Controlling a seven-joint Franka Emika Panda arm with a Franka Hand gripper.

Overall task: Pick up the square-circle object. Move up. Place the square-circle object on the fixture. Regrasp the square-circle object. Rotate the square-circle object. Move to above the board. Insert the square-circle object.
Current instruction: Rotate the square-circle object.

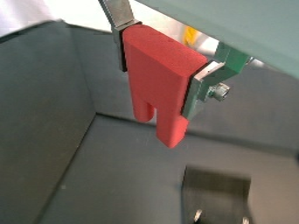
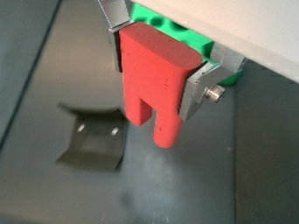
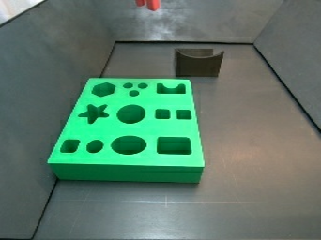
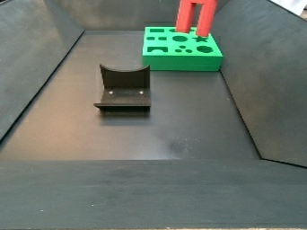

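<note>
gripper [image 1: 156, 68] cropped, square-circle object [image 3: 148, 4] edge-cut — tiny

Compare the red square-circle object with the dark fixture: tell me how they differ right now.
The square-circle object is bright red; the fixture is dark grey-brown. The object hangs in the air, clamped between the jaws of the gripper; the fixture stands on the floor. The object is a long piece whose lower end splits into two uneven prongs; the fixture is squat, with a curved notch on top. Both are far smaller than the board.
</note>
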